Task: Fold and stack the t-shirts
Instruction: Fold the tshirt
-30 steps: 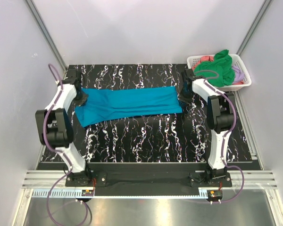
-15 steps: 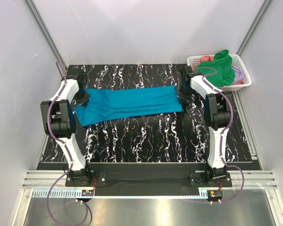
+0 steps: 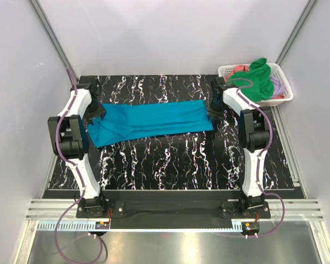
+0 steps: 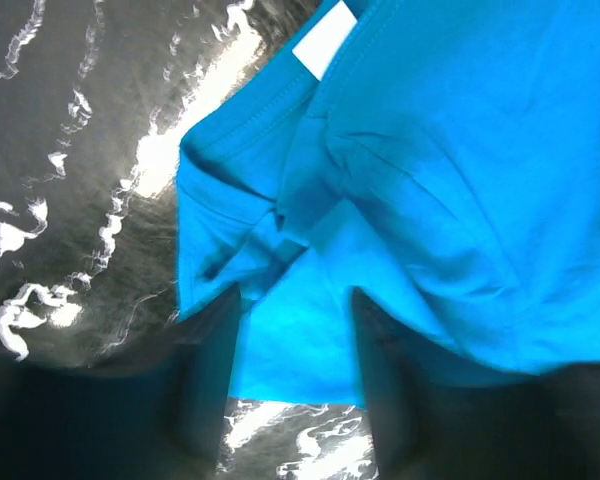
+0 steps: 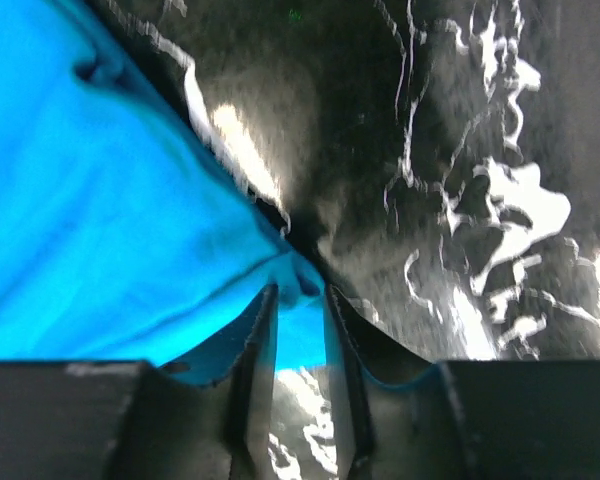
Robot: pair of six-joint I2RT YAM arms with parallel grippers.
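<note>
Both ends of the teal-blue t-shirt [image 3: 151,122], a long band on the surface [image 3: 170,159], sit at a gripper, the lengthwise fold seemingly done. The left gripper [image 4: 292,320] stands half parted over loose hem; the right gripper [image 5: 298,300] is narrowly parted astride a corner, apparently unclamped. The next move likely calls for lifting clear and regrasping for the crosswise fold.

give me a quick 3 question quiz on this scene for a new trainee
1. True or false: the teal-blue t-shirt lies on the black marbled table.
2. Where is the green t-shirt? A) flat on the table B) in the white basket C) draped over an arm
3. Which gripper is at the teal-blue t-shirt's end nearer the basket?
Key: 1 true; 2 B; 3 the right gripper.
</note>
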